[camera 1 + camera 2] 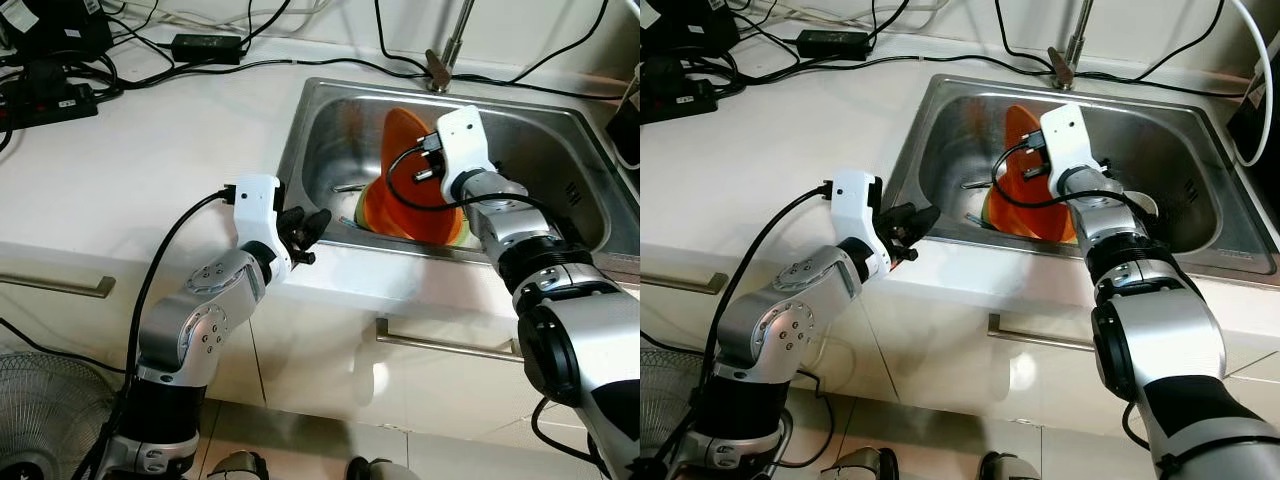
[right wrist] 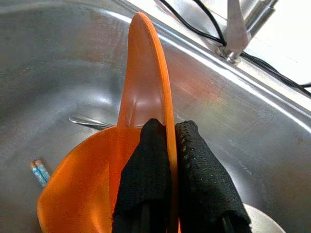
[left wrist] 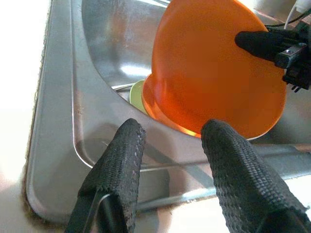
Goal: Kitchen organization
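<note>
pinching the rim of the orange translucent plastic plate (image 2: 146,97) between its two black fingers, the right gripper (image 2: 170,160) is clamped on it from above, one finger on each face, and it holds the plate on edge inside the stainless steel sink (image 1: 330,110). the plate stands nearly upright, its long axis going up from the sink floor toward the metal tap (image 1: 445,55), and its lower part leans against an orange plastic bowl (image 3: 214,82) that lies tilted in the front part of the basin, near the front wall. under the bowl a pale green plate (image 3: 136,94) shows a little, and a metal spoon (image 2: 90,121) lies on the sink floor beside it. the left gripper (image 1: 305,232) hovers over the front left rim of the sink, its fingers apart and holding nothing, pointing toward the bowl. so the relation that matters is this: the plate is already in the right gripper, and the free way for it is straight up, along its own plane. the left gripper is the farther one from the bowl, which lies just ahead of its open fingers and lower. i judge the next move is to lift the plate out; a sideways pull could drag the bowl with it.
</note>
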Available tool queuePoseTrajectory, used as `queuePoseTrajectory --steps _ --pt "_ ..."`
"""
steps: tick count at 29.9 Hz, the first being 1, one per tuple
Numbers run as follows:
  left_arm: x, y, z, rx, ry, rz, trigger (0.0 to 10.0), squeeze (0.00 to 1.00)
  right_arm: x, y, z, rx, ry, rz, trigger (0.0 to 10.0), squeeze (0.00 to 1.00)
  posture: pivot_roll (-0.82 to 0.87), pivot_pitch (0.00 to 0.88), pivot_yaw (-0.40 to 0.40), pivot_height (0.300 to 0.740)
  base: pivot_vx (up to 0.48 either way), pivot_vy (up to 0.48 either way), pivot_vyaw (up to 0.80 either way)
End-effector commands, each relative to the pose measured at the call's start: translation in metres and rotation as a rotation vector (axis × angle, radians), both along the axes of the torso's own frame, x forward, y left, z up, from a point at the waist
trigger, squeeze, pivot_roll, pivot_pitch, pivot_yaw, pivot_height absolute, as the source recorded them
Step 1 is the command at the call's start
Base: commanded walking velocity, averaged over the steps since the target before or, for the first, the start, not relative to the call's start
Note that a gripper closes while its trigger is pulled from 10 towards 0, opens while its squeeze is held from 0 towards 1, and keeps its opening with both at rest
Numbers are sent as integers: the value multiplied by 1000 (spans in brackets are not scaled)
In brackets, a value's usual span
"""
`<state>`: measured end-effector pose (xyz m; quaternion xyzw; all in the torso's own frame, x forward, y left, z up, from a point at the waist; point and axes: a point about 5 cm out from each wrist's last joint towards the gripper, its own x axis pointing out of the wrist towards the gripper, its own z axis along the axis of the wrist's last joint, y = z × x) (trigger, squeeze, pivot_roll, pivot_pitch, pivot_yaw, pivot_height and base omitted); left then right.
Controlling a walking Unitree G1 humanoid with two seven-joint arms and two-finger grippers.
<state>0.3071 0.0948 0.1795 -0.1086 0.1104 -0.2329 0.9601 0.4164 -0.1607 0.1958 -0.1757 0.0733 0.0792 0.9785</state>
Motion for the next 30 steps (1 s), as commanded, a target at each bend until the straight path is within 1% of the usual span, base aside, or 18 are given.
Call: queuePoseTrajectory --steps 1,2,3,7,8,12,17,19,20,25,26,27,28,30 --pt "-3 -1 -2 16 12 -9 10000 0 0 4 -4 7 38 16 10000 306 52 95 -44 740 0 0 0" --pt "-4 -1 -2 16 12 -9 10000 0 0 4 -4 10 39 18 10000 306 52 95 -45 740 0 0 0" --pt "-4 -1 -3 15 13 -9 10000 0 0 5 -4 13 38 18 10000 1000 52 95 -45 740 0 0 0" --pt "-5 -2 -4 16 20 -10 10000 0 0 6 -3 15 37 21 10000 1000 48 98 -44 740 0 0 0" --pt "-5 -2 -5 16 21 -10 10000 0 0 6 -3 12 36 19 10000 0 48 98 -44 740 0 0 0" --pt "-5 -2 -5 15 23 -8 10000 0 0 5 -2 12 23 12 10000 0 45 97 -44 740 0 0 0" --pt "-4 -3 -6 14 26 -9 10000 0 3 2 11 57 -37 -7 10000 0 42 95 -44 740 0 0 0" --pt "-5 -3 -6 14 26 -8 10000 0 3 2 13 74 -46 -5 10000 0 37 94 -40 740 0 0 0" --pt "-5 -3 -6 14 27 -8 10000 0 3 3 14 87 -47 0 10000 1000 36 93 -40 740 0 0 0" --pt "-4 -3 -7 15 28 -11 10000 0 3 3 13 79 -40 -2 10000 1000 36 93 -42 740 0 0 0" --pt "-4 -4 -7 15 30 -11 10000 0 3 2 13 78 -39 -8 10000 43 38 94 -42 740 0 0 0" --pt "-4 -4 -7 15 30 -11 10000 0 3 2 13 78 -39 -8 10000 43 38 94 -42 740 0 0 0" --pt "-4 -4 -8 16 31 -12 10000 0 3 1 13 76 -38 -13 10000 0 38 94 -42 740 0 0 0" --pt "-5 -4 -8 17 33 -12 10000 0 3 0 13 79 -39 -21 10000 0 38 94 -41 740 0 0 0"
